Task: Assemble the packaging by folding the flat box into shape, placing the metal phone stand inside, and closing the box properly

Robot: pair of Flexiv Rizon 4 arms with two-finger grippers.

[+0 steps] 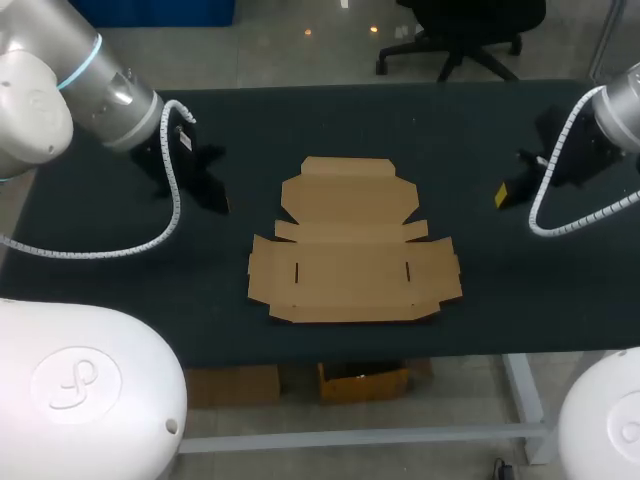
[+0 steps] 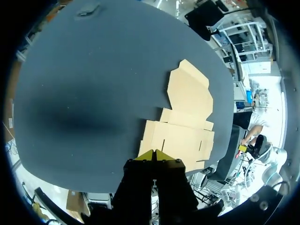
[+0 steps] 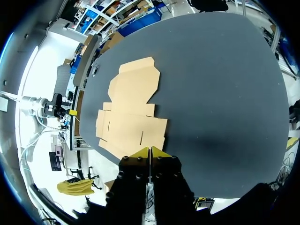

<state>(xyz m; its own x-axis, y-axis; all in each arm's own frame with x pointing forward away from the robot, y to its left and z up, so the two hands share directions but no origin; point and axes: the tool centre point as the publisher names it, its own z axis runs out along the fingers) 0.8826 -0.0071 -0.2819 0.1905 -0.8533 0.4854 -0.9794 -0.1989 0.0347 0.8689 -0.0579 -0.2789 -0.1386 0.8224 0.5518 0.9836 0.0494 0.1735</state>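
1. The dark table holds the flat box near its middle. No metal phone stand shows anywhere around the box.
2. The flat box lies fully unfolded, every panel down. It is probably light, thin cardboard: stiff across a panel, willing to bend at its creases, and apt to slide when pushed. I judge a free outer flap edge the best hold, with 1 gripper lifting while the other pins the base.
3. The left gripper hangs well off the box's left side, tips clenched on nothing.
4. The right gripper hangs well off the box's right side, likewise clenched and empty. The box lies between the two.
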